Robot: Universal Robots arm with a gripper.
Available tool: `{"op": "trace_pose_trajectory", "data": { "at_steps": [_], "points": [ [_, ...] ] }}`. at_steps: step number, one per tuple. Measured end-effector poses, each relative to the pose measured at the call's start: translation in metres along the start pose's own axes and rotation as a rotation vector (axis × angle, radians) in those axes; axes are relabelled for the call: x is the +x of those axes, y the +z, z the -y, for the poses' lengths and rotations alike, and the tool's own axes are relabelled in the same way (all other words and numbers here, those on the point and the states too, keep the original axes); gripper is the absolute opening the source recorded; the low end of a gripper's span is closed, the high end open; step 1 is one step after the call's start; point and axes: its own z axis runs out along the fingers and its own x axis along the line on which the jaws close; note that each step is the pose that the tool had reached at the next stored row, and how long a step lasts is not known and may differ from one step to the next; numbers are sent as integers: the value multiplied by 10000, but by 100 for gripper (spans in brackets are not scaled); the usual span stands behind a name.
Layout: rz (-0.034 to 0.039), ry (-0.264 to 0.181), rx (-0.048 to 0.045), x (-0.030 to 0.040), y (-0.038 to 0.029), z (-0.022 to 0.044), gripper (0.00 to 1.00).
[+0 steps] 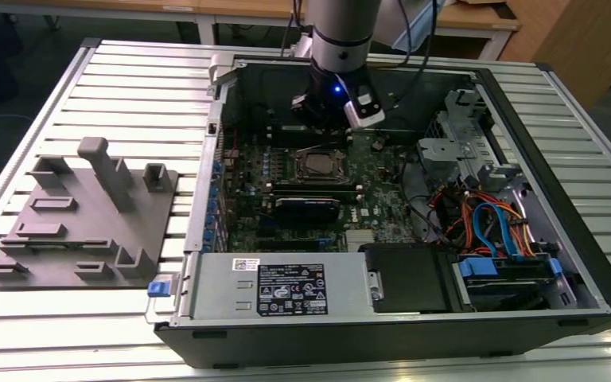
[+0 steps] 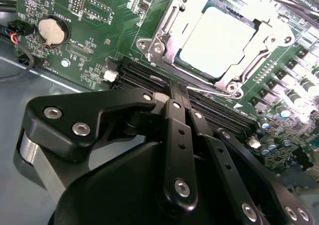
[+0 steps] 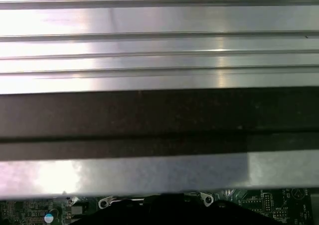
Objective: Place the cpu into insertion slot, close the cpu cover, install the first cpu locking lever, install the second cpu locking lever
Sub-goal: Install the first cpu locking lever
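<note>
One clenched, empty claw (image 2: 178, 93) in the second wrist view, beside the covered cpu (image 2: 219, 41), under its cpu cover (image 2: 167, 23).

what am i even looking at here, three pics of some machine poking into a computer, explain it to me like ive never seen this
A robot arm reaches down into an open computer case lying on a ribbed metal table. The exterior view shows the whole scene from off the arm, with a grey plastic fixture on that view's left. Both wrist views come from cameras riding on the arm. In the second wrist view the black gripper has its fingers together, holding nothing, beside the memory slots. The silvery cpu sits in its socket with the cpu cover framing it.
</note>
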Motion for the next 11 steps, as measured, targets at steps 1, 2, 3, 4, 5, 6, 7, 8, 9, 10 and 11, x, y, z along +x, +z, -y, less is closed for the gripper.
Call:
{"op": "trace_pose_trajectory", "data": {
  "at_steps": [1,2,3,4,5,6,7,8,9,10,11],
  "points": [
    [0,1,0,-3,7,1,10],
    [1,2,0,-5,15,2,10],
    [0,4,0,-8,22,2,10],
    [0,12,1,-8,28,3,10],
    [1,19,1,-11,33,3,10],
    [3,33,1,-13,39,4,10],
    [3,46,2,-16,45,5,10],
    [4,59,2,-18,51,5,10],
    [4,77,3,-20,57,6,10],
    [3,98,4,-20,64,7,10],
    [0,118,4,-20,73,8,10]
  ]
}}
